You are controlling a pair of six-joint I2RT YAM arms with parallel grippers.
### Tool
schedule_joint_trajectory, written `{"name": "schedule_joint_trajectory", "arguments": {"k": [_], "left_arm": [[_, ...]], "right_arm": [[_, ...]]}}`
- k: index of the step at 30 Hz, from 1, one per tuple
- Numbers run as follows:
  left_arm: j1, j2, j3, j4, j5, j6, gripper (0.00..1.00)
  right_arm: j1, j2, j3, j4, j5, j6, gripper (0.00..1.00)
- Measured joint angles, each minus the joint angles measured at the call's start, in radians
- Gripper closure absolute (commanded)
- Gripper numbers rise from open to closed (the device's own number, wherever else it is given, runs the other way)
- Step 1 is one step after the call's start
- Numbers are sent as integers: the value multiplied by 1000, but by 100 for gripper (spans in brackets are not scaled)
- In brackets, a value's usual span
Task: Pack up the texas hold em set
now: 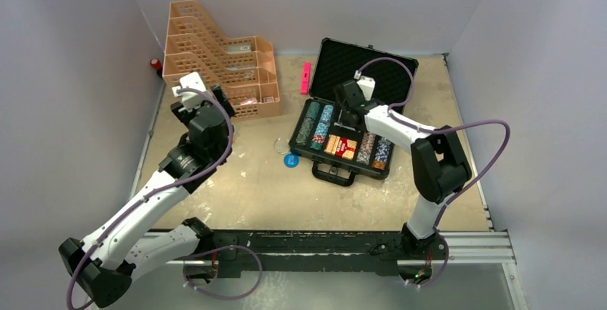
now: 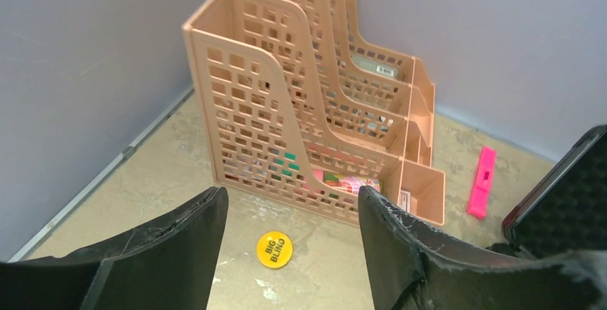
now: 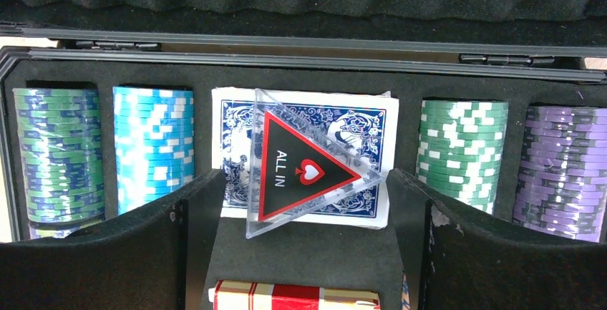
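Mostly packed: chip stacks (image 3: pixel 154 145) and blue deck (image 3: pixel 236 131) slotted into the case (image 1: pixel 336 59), open toward the counter's far edge, right of middle. Hovering with right end effector (image 3: pixel 304 185) spread apart around the ALL IN triangle (image 3: pixel 300 160). Left to fetch beneath the gaping left end effector (image 2: pixel 290 202): BIG BLIND button (image 2: pixel 274 249); then the blue button (image 1: pixel 291 160), and the lid to shut.

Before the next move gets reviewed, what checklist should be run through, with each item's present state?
1. Right gripper open, not gripping the ALL IN triangle: ok; the triangle lies on the blue card deck.
2. Left gripper open, nothing held: ok.
3. BIG BLIND button lined up with the left gripper: ok; in the wrist view it lies between the fingers, on the table.
4. Lid of the black case open: ok.
5. Chip stacks seated in their slots: ok.
6. Every piece inside the case: not ok; the BIG BLIND button and a blue round button lie on the table.
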Motion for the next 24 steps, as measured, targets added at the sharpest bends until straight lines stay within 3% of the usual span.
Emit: {"name": "schedule_joint_trajectory", "arguments": {"k": [5, 11, 19, 24], "left_arm": [[12, 115, 10, -28, 86, -20, 21], [16, 292, 47, -116, 259, -110, 20], [31, 556, 54, -156, 527, -278, 31], [37, 753, 127, -142, 581, -322, 40]], "right_arm": [[0, -11, 1, -1, -19, -18, 13], [0, -142, -29, 16, -39, -40, 14], [0, -294, -105, 69, -57, -62, 15], [0, -295, -148, 81, -87, -77, 16]]}}
